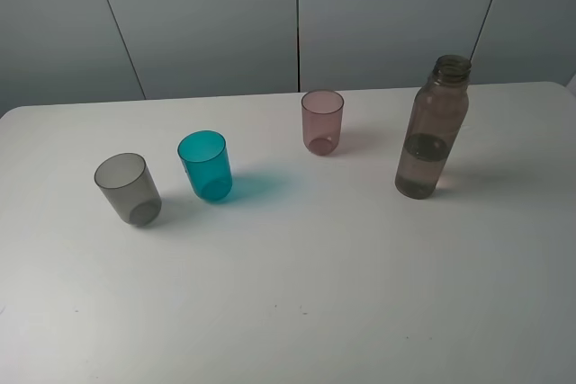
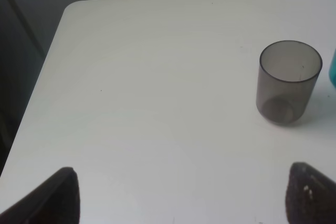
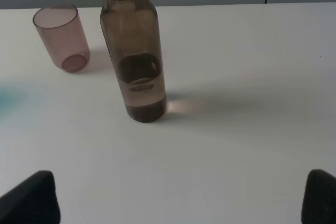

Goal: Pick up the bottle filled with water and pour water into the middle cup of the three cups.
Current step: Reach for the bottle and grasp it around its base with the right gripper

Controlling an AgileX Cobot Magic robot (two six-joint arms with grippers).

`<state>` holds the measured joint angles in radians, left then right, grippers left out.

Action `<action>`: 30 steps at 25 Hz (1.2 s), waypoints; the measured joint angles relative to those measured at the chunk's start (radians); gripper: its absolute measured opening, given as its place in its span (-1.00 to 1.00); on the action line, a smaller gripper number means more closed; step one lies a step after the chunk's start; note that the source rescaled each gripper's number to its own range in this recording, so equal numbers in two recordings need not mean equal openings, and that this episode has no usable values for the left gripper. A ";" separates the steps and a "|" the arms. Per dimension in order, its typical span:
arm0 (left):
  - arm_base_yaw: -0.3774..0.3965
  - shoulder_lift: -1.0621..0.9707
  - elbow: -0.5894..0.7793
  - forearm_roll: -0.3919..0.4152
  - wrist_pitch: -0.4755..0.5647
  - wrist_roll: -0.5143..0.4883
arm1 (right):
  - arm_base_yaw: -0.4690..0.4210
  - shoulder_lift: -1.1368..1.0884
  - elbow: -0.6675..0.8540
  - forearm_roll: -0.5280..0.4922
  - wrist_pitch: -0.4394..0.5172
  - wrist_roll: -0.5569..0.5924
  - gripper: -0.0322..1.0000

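The left tool sits closest, its jaws wide apart over the bare surface and gripping nothing. The grey cup stands beyond it. The right tool is also spread wide and empty, facing the bottle. The bottle is upright, uncapped and partly filled, on the right of the surface near the pink cup. The teal cup stands upright between the grey and pink cups, nearer the grey.

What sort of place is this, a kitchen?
More likely a lab or test bench: a white table backed by grey wall panels, holding a grey cup, a teal cup, a pink cup and an uncapped bottle.
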<state>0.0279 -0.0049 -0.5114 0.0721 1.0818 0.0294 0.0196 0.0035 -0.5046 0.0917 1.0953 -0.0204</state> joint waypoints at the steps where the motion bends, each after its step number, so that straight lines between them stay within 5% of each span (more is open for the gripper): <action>1: 0.000 0.000 0.000 0.000 0.000 0.000 | 0.000 0.000 0.000 0.000 0.000 0.000 1.00; 30: 0.000 0.000 0.000 0.000 0.000 0.003 | 0.000 0.000 0.000 0.000 0.000 0.000 1.00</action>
<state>0.0279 -0.0049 -0.5114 0.0721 1.0818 0.0328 0.0196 0.0035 -0.5046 0.0917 1.0953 -0.0204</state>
